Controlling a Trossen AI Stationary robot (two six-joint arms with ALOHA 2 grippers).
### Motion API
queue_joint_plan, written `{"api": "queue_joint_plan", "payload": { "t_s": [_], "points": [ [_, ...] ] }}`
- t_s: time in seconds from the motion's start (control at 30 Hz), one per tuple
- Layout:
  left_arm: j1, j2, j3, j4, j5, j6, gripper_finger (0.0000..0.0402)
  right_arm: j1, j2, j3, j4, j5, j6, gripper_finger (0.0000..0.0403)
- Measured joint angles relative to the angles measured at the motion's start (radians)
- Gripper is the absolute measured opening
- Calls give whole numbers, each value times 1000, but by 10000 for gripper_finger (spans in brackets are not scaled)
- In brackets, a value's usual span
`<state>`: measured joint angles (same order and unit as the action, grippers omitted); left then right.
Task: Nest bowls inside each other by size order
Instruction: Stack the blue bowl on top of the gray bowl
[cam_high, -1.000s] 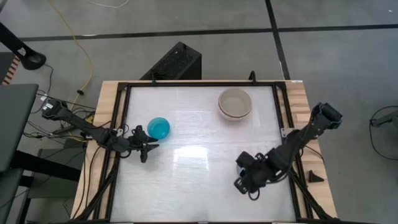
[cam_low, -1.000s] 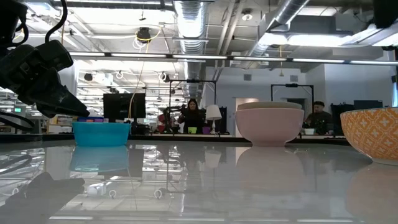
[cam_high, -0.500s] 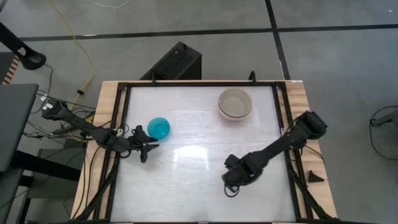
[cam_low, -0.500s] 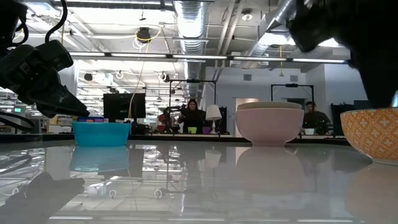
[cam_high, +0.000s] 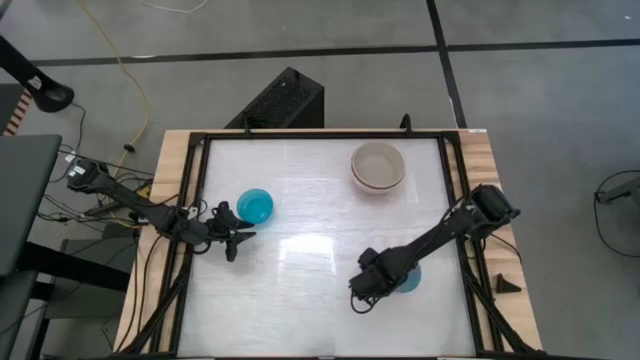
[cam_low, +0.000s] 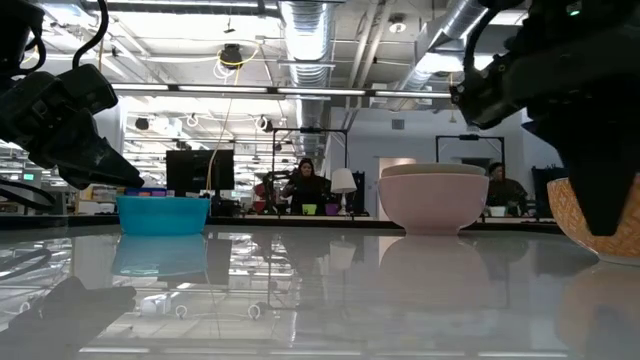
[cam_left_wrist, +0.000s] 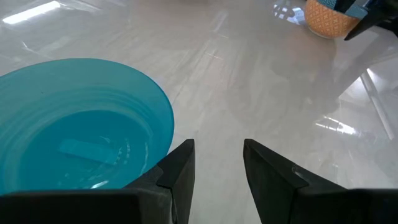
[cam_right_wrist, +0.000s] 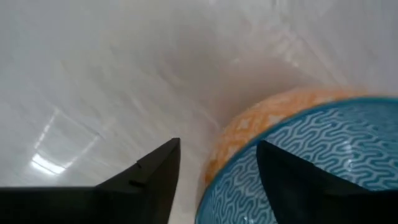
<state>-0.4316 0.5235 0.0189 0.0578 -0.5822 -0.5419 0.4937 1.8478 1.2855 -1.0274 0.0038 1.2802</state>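
A bowl, orange patterned outside and light blue patterned inside (cam_right_wrist: 311, 155), sits near the table's right front (cam_high: 408, 280). My right gripper (cam_right_wrist: 217, 146) stands open at that bowl's left side (cam_high: 360, 295), with the blue rim and orange outer wall showing between its fingers. The grey-beige bowl sits in the pale pink bowl (cam_high: 378, 167) at the far middle. The teal bowl (cam_high: 256, 205) stands alone on its base at the left. My left gripper (cam_left_wrist: 217, 146) is open just beside it, on its near side (cam_high: 238, 238).
Black frame rails (cam_high: 195, 200) run along the table's left and right sides. A small black wedge (cam_high: 508, 284) lies on the right wooden edge, and a black box (cam_high: 285, 100) stands beyond the far edge. People (cam_low: 305, 185) sit in the room behind.
My right gripper has gone toward the table's left edge, and the arm has stretched out lower over the table. The orange bowl, covered by the gripper before, now shows beside it. In the low view the right arm has come in front of the orange bowl.
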Motion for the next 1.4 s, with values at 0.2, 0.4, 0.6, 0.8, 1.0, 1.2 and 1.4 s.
{"api": "queue_joint_plan", "payload": {
  "t_s": [0.2,0.4,0.6,0.8,1.0,1.2,1.4],
  "points": [
    [0,0,0,0,0,0,125,-7,-1,0,-54,-3,-15,109],
    [0,0,0,0,0,0,125,-8,-10,51,-157,-35,-71,40],
    [0,0,0,0,0,0,125,-26,-11,220,-418,20,-119,42],
    [0,0,0,0,0,0,125,-113,-20,394,-530,219,-335,43],
    [0,0,0,0,0,0,125,-309,-32,502,-541,351,-659,44],
    [0,0,0,0,0,0,125,-546,-32,523,-490,365,-939,44],
    [0,0,0,0,0,0,125,-767,-31,520,-421,321,-1113,44]
  ]
}}
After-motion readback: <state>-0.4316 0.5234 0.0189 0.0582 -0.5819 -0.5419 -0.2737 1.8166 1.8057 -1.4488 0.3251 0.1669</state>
